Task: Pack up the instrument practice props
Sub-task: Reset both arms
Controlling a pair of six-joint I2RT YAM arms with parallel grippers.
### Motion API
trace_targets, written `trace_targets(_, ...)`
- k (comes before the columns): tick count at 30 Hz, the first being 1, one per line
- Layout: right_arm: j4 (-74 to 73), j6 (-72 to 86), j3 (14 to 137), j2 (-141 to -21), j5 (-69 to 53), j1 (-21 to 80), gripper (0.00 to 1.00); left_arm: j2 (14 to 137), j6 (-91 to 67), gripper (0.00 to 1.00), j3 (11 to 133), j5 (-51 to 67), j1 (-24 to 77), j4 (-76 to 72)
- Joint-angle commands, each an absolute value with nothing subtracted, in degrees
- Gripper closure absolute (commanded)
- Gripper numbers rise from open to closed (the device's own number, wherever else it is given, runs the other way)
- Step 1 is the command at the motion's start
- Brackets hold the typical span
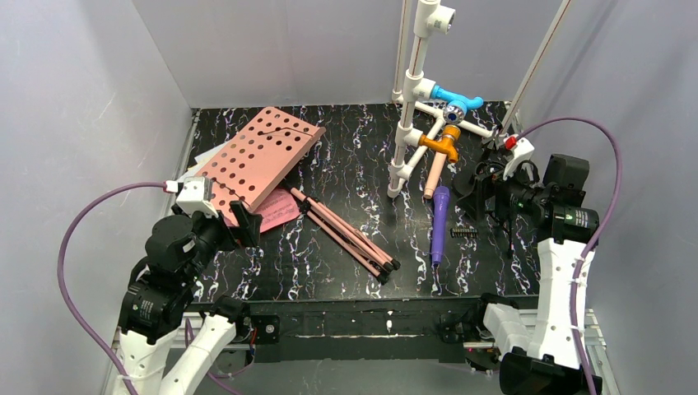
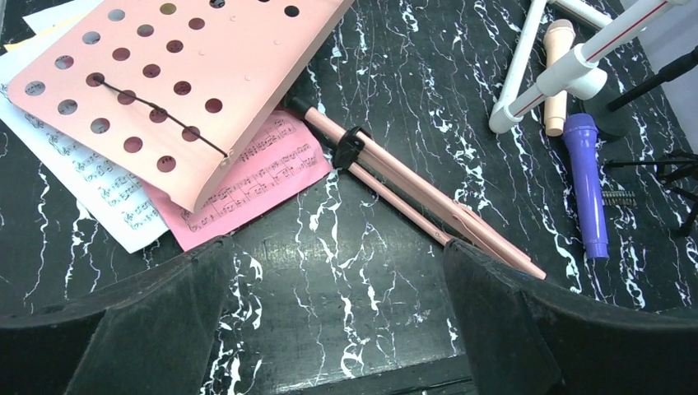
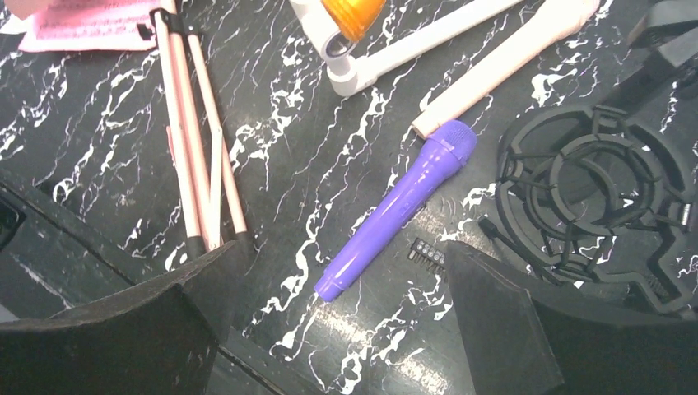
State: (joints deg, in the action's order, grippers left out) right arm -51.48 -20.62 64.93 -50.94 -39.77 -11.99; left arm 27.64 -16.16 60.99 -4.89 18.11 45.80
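Lying propped on the printed pages [image 2: 90, 185] and pink sheet [image 2: 255, 177] at table's left, pink perforated holder [image 1: 262, 156]; folded legs [image 1: 346, 234] trail toward centre. Purple microphone [image 1: 439, 224] just beside beige microphone [image 1: 434, 174], under white pipe frame [image 1: 407, 123]. No box or bag in sight. Left gripper [image 2: 337, 280], right gripper [image 3: 346, 304] hover, fingers wide apart, empty, probably poised for a first pick.

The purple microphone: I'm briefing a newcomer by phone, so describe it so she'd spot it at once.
Find the white pipe frame standing at the back right of the table. Two microphones lie before its base, nearly in line. The purple microphone is the nearer one, violet where the beige microphone behind it is pale.
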Motion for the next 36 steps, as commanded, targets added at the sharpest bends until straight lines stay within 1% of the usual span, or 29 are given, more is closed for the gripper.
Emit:
trace_targets(1, -45.65, -12.90, 65.92, -49.58, -38.70, -12.48, 0.00, 26.98, -14.60, 0.02, 62.52, -6.19, 17.84, 47.26)
trace_targets(8, -43.83, -9.42, 65.75, -49.83, -36.66, -12.57, 0.00, 26.30, -14.16, 0.02, 61.94, -6.53, 17.77, 47.36)
trace_targets(36, -43.35, -9.85, 64.78, -50.10, -38.10, -12.83, 0.00, 25.07, -14.73, 0.02, 59.97, -6.37, 17.79, 47.29)
